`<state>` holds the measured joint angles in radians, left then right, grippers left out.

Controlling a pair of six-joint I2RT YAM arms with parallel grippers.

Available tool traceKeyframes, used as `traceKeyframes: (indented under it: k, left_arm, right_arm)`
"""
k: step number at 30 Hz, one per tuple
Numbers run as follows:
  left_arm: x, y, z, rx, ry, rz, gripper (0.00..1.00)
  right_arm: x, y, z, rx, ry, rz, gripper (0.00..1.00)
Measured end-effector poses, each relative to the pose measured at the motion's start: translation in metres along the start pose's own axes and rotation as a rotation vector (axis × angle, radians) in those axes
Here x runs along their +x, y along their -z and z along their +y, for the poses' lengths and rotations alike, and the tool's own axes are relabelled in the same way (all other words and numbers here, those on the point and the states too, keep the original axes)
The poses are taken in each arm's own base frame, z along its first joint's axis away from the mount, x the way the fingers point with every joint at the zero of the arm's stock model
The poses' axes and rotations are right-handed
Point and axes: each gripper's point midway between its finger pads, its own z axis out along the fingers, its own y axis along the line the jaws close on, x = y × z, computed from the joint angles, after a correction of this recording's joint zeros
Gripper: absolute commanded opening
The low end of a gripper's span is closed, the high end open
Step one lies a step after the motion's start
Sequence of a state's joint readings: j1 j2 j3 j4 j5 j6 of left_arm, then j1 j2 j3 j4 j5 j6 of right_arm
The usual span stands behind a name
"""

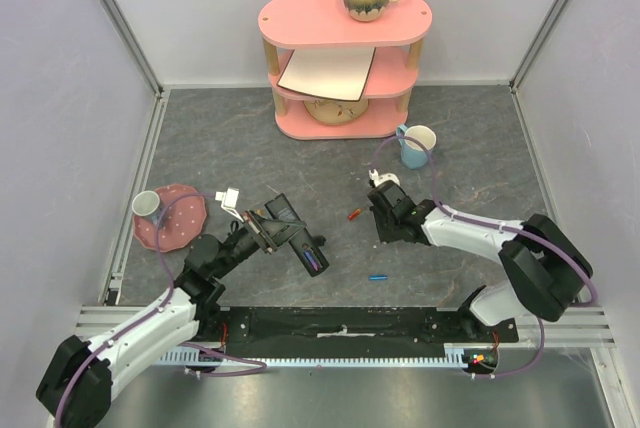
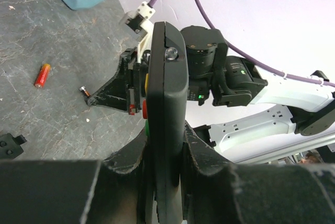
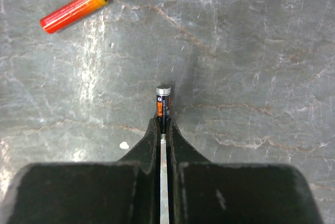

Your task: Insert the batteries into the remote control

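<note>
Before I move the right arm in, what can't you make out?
1. Battery bay of the remote control: edge-on in left wrist view, too small in top view.
2. Lower end of the battery: right wrist view, hidden between the fingers of the right tool.

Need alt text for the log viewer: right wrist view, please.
The right tool pinches a small dark battery with an orange label, its silver end pointing away from the camera, seen against the grey marbled table. A red-orange cylinder lies loose on the table at upper left.
</note>
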<state>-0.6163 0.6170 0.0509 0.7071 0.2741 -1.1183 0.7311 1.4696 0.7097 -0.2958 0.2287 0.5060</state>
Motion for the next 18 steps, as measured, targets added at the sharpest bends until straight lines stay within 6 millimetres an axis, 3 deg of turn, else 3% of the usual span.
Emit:
traceKeyframes:
  k: [3,5,13,15,18]
  left_arm:
    - [0.002,-0.001,0.006,-0.019,0.005,0.009,0.02]
    - [0.005,-0.003,0.012,-0.042,0.013,0.019,0.02]
    - [0.021,-0.013,0.046,-0.131,0.047,0.081,0.02]
    - [0.023,-0.016,0.049,-0.129,0.054,0.086,0.02]
    - [0.023,-0.020,0.050,-0.118,0.068,0.083,0.02]
  right_arm:
    - [-0.003,0.015,0.003,-0.032,-0.032,-0.013,0.00]
    - [-0.019,0.039,0.014,-0.107,-0.069,-0.084,0.00]
    - [-0.120,0.184,0.076,-0.438,-0.027,-0.364,0.00]
    - [-0.124,0.205,0.089,-0.486,0.029,-0.364,0.00]
    - [-0.112,0.213,0.112,-0.526,0.127,-0.297,0.00]
